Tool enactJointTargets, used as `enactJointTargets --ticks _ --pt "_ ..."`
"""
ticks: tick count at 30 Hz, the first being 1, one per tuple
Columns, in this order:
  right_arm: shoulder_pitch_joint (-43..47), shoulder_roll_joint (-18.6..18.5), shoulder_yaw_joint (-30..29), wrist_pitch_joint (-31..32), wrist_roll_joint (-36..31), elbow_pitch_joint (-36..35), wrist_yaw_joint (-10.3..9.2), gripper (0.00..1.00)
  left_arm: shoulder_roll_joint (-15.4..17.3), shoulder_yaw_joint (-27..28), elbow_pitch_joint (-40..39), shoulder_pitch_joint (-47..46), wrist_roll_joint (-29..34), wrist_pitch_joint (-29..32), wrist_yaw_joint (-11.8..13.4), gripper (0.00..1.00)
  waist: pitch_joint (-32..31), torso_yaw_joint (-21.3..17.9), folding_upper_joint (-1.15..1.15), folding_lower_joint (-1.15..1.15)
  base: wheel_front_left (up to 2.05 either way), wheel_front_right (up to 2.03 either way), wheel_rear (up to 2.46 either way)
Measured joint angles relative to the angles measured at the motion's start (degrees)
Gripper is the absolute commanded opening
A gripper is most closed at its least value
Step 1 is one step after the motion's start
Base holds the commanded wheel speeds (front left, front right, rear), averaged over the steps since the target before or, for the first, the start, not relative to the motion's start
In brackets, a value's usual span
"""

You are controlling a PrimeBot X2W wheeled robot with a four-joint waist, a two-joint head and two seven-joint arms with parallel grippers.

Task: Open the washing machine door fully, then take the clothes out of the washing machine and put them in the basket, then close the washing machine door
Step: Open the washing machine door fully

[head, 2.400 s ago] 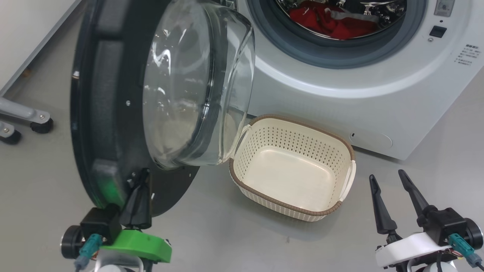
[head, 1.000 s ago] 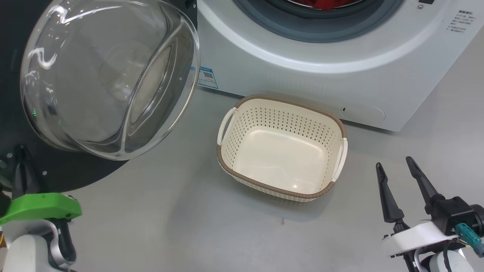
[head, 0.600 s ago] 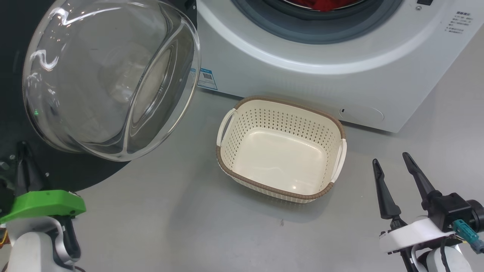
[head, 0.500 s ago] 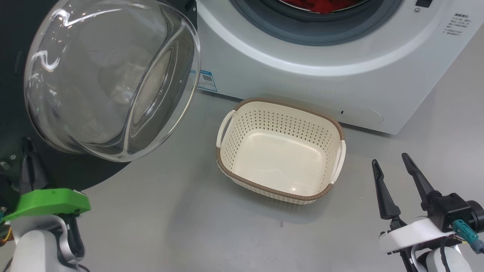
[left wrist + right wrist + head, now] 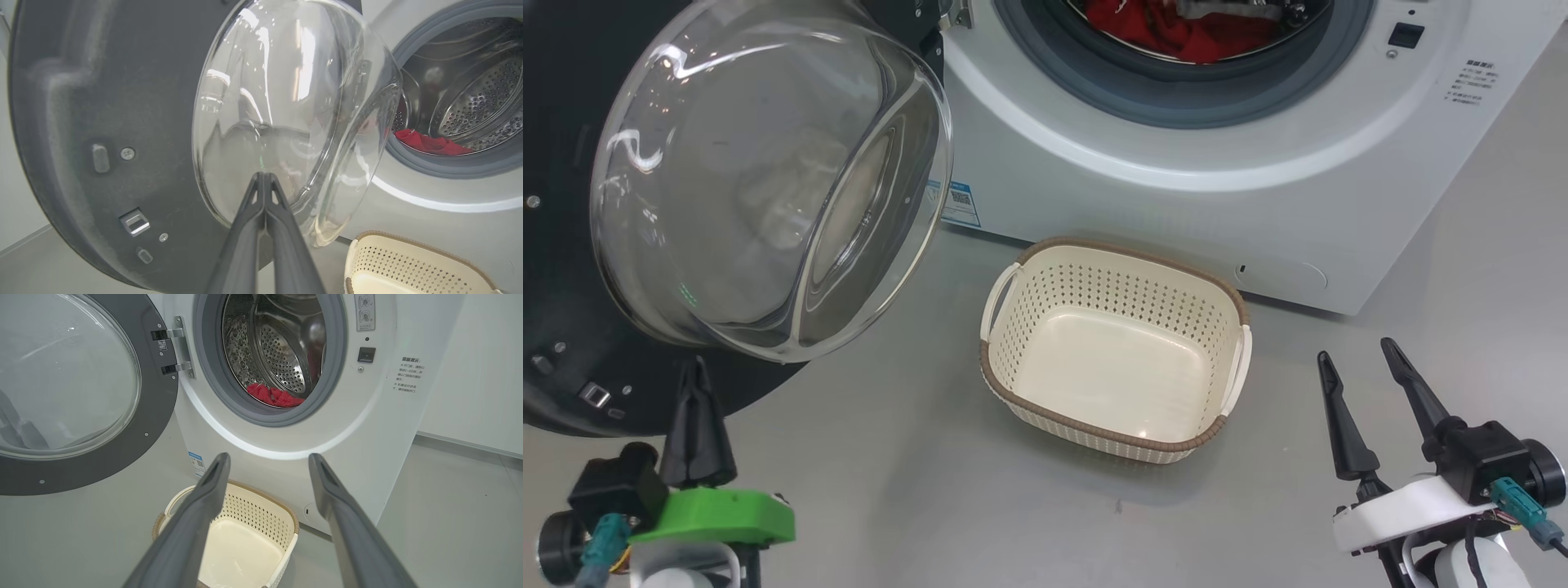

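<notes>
Grey floor (image 5: pixel 915 490) runs up to the white washing machine (image 5: pixel 1176 204), with a pale wall behind it in the right wrist view. The washing machine door (image 5: pixel 564 245) stands wide on its hinges at my left. Its black inner face and bulging glass bowl (image 5: pixel 768 180) are turned toward me, and the mouth of the machine is clear of it. I judge the opening step done, or as good as done.

My left gripper (image 5: pixel 695 367) has its two fingers pressed together and holds nothing. It sits low at the door's bottom edge, pointing up at the glass, and I cannot tell whether the tips touch the door. My right gripper (image 5: pixel 1354 349) has its fingers spread apart and empty. It hangs over the floor to the right of the basket (image 5: pixel 1127 286), well apart from the machine.

The clothes (image 5: pixel 1176 33) lie as a red heap at the bottom of the steel drum (image 5: pixel 282 347), behind the grey gasket (image 5: pixel 1176 106). The basket stands empty on the floor just in front of the machine, below the opening.

So unloading is the step in hand. As I see it, the next move calls for lifting the spread gripper over the basket and past the gasket lip. Then it must go down onto the red fabric and close on a good fold, so the bundle comes out in one pull.
</notes>
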Motion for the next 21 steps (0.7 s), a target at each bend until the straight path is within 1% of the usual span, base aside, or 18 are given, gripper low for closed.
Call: enactJointTargets --ticks 5,6,7,8,9,13,21 --pt "0.1 0.5 0.5 0.0 0.4 0.4 0.00 1.00 0.0 -3.5 -1.6 2.5 0.4 0.0 -1.0 0.00 -1.0 -1.0 0.00 0.00 0.00 0.00 0.00" --pt "0.1 0.7 0.6 0.0 0.5 0.4 0.00 1.00 0.0 -4.1 -1.8 3.0 0.4 0.0 -1.2 0.31 -1.2 -1.3 0.00 0.00 0.00 0.00 0.00" --pt "0.1 0.7 0.7 0.0 0.5 0.5 0.00 1.00 0.1 -4.7 -1.8 3.4 0.4 0.0 -1.4 0.47 -1.4 -1.5 0.00 0.00 0.00 0.00 0.00" --pt "0.2 0.8 0.9 0.0 0.5 0.6 0.00 1.00 0.1 -5.2 -2.1 3.8 0.4 0.0 -1.4 0.84 -1.6 -1.8 0.00 0.00 0.00 0.00 0.00" --pt "0.2 0.8 1.1 0.0 0.5 0.6 0.00 1.00 0.1 -5.7 -2.6 4.0 0.4 0.0 -1.4 1.00 -1.8 -2.1 0.00 0.00 0.00 0.00 0.00" --pt "0.3 1.0 1.6 0.0 0.5 0.7 0.00 1.00 0.1 -8.5 -2.9 4.3 1.0 0.0 -2.0 1.00 -2.4 -3.4 0.00 0.00 0.00 0.00 0.00" --pt "0.4 1.5 2.2 0.0 0.5 0.8 0.00 1.00 0.2 -10.6 -2.9 5.2 1.9 0.0 -2.0 1.00 -3.4 -6.5 0.00 0.00 0.00 0.00 0.00"
